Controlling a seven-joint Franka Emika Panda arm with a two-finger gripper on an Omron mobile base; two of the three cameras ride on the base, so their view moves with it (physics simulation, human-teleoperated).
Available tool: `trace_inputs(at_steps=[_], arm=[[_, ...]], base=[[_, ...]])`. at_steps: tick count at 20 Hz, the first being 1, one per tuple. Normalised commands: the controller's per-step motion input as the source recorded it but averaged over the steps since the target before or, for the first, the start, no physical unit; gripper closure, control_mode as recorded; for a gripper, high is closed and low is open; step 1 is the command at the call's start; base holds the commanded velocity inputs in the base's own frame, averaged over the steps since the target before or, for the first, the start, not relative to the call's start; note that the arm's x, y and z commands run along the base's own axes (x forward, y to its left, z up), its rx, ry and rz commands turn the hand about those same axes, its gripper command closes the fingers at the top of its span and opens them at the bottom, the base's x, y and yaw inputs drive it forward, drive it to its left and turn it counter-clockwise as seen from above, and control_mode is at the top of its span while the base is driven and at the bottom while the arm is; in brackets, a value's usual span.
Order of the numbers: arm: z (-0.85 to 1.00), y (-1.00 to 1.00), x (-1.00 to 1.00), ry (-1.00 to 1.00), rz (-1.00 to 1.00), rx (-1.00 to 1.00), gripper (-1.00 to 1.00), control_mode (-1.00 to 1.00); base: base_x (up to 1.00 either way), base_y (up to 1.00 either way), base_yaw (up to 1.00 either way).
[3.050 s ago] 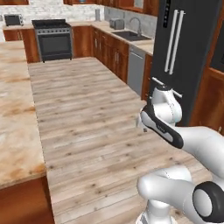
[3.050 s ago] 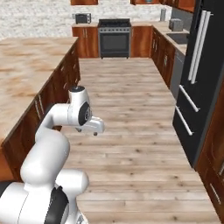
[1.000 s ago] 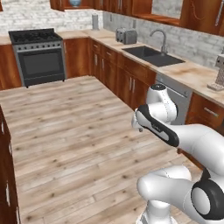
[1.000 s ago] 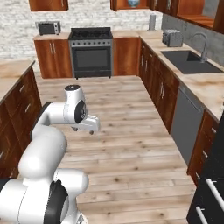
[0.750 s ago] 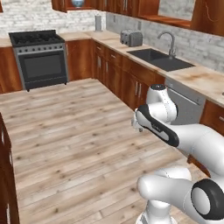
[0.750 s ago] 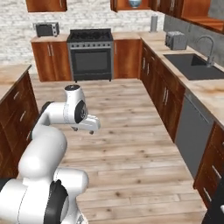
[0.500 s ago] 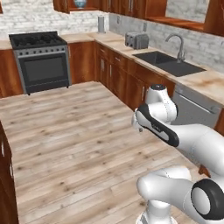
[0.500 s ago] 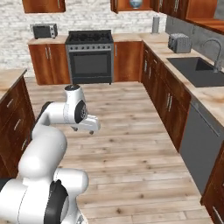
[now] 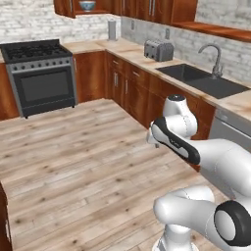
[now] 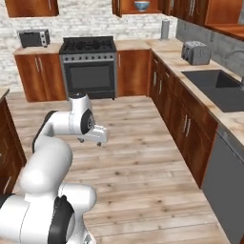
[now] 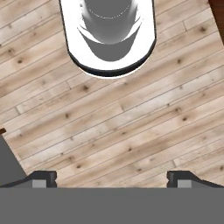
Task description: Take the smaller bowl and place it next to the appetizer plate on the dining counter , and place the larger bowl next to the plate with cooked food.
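My gripper (image 11: 112,179) hangs over the bare plank floor, open, with nothing between its two dark fingertips (image 11: 43,177). In the right base view the hand (image 10: 97,138) sits low in front of the folded arm, above the floor in the middle of the kitchen. The smaller bowl, the larger bowl, the appetizer plate and the plate with cooked food are out of view. A corner of a beige-topped counter with a red-brown wood base (image 10: 4,124) shows at the left edge. I cannot tell whether it is the dining counter.
A black stove (image 9: 39,73) stands at the back wall. Along the right runs a wooden counter with a toaster (image 9: 158,50) and a sink (image 9: 203,81). A blue-white bowl (image 10: 141,5) sits on a high open shelf. The wood floor (image 9: 73,162) is open ahead.
The whole picture has swung: the base has turned and moved, so stove, toaster and sink sit nearer. The arm keeps its folded pose and the gripper stays open.
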Motion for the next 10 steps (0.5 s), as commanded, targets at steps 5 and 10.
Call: trace_inputs(at_steps=[5,10], arm=[[0.0,0.0,0.0,0.0,0.0,0.0,-1.0,1.0],[0.0,0.0,0.0,0.0,0.0,0.0,-1.0,1.0]], base=[[1.0,0.0,-0.03],[1.0,0.0,0.0]])
